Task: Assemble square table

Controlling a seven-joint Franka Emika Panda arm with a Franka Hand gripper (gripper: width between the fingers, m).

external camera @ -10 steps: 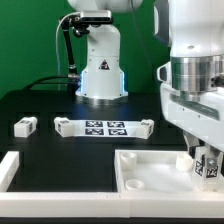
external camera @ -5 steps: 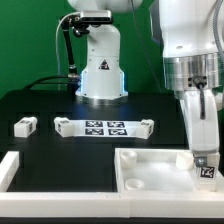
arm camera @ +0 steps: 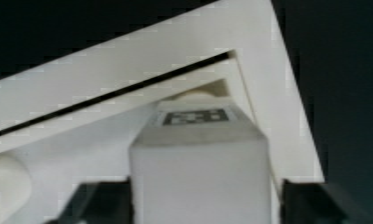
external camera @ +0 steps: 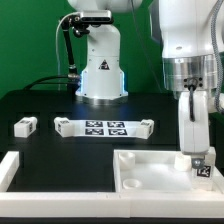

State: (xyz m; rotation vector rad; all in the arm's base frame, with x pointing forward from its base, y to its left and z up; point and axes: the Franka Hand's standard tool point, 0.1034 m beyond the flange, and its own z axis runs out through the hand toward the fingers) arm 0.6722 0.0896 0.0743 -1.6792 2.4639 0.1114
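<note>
1. The jaws were opening around a short white leg [external camera: 201,166], pointing straight down. In the wrist view the leg's body ran between the two dark fingers [arm camera: 98,205], with its tag facing the camera.
2. In the last second the wrist had turned. A second earlier the hand showed its broad face to the exterior view; now it showed its narrow edge. The leg's tag had swung round with it and stayed at much the same height.
3. Right under the jaws lay one corner of the square table's panel [external camera: 150,170], recessed face up on the desk [external camera: 50,150]. The leg's lower end seemed to meet that corner. I could not tell whether it sat in a hole.
4. To my eye that twist without any lift read as the leg being screwed into its corner. I saw no other leg standing on the panel, so I judged the assembly to be at an early stage.
5. Well apart from the jaws, beyond the panel, the marker board [external camera: 105,127] lay flat. A loose leg [external camera: 25,125] lay farther off again. Neither had shifted.
</note>
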